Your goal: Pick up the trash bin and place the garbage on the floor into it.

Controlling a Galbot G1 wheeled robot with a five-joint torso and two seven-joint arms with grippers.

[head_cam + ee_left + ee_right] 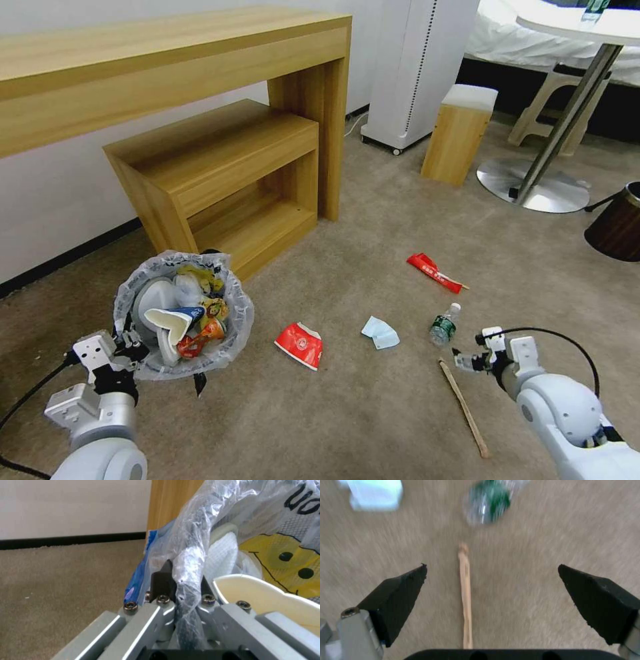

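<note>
Low on the right, right gripper hangs over the wooden stick, jaws wide apart and straddling it, stick centred. Left gripper is clamped on the trash bin rim, bin held up at near left, part full. Advice: descend straight, keep the stick centred, pinch low near the floor so the thin stick can't roll out.

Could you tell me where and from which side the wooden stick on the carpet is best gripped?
Probably from straight above, across its width near the upper end. The wooden stick lies flat and thin on the floor, already centred between the open right gripper fingers, so closing across it should pinch it.
</note>
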